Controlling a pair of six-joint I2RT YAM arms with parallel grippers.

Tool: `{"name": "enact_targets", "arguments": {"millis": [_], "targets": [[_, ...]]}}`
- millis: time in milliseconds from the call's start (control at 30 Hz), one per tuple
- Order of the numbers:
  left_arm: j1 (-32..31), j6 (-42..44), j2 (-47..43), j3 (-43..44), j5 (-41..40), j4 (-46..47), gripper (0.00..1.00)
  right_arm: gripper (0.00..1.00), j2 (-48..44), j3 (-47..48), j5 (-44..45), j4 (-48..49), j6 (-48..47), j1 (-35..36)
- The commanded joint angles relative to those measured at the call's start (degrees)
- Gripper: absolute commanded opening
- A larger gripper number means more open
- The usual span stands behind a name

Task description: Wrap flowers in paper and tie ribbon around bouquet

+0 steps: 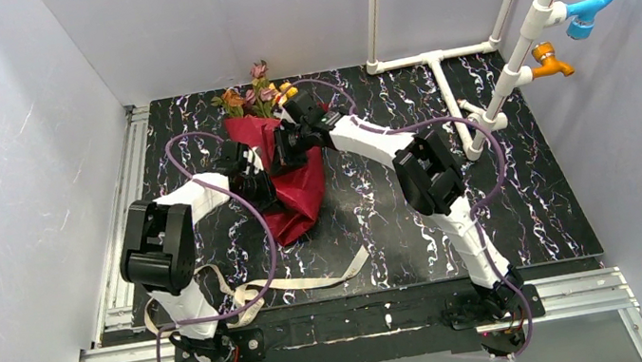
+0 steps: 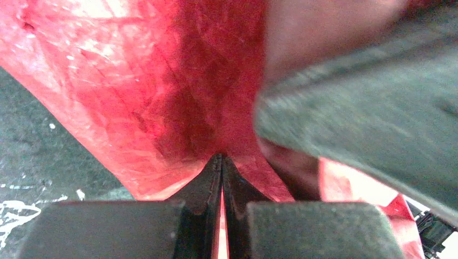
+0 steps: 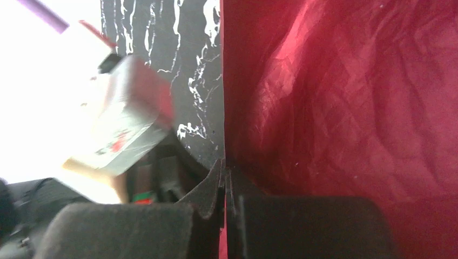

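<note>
Paper (image 1: 300, 194), dark red, lies crumpled around the flowers (image 1: 258, 94) at the middle of the tabletop (image 1: 514, 210), with the blooms poking out at the far end. The left tool (image 2: 221, 161) is closed on the paper's left side. The right tool (image 3: 225, 163) is pinched shut on its edge farther back. The ribbon (image 1: 313, 283) curls loose near the left arm's base.

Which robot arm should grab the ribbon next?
Probably the left. The ribbon lies along the near edge, mostly by the left arm's base, while the right gripper reaches farther back toward the flowers. Both it and the left gripper are shut on the paper, so one must let go first.
</note>
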Motion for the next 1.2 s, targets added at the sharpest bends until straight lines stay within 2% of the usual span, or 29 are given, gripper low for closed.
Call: {"name": "enact_targets", "arguments": {"millis": [0,133,267,433,600,900,1033,1167], "targets": [[-0.17,-0.76,-7.48,-0.65,-3.3,-3.35,0.0,0.01,2.11,2.54,-2.08,2.04,-0.42,0.41],[0.46,-0.76,-15.23,-1.64,-8.3,-5.01,0.18,0.01,1.98,0.86,-2.21,2.82,-1.38,0.28],[1.38,0.42,-20.3,-0.34,-10.55,-5.57,0.46,0.01,1.97,0.07,-2.85,3.78,-1.62,0.31],[2.95,0.89,-16.84,5.47,-9.66,-5.04,0.62,0.01,1.94,0.09,-3.29,3.91,-1.72,0.31],[3.54,0.38,-8.86,13.09,-9.09,-4.49,0.63,0.01,1.69,-0.36,-3.64,4.2,-1.79,0.15],[5.09,-0.72,3.55,25.62,-10.89,-6.95,0.49,0.01,1.23,-1.84,-4.68,6.0,-1.1,-0.63],[5.73,-0.52,7.81,29.15,-12.41,-8.91,0.47,0.01,1.31,-1.88,-5.19,6.07,-1.15,-0.95],[6.97,-1.26,10.2,29.51,-8.18,-6.68,0.47,0.01,1.27,-2.17,-5.76,6.22,-1.15,-1.16]]}}
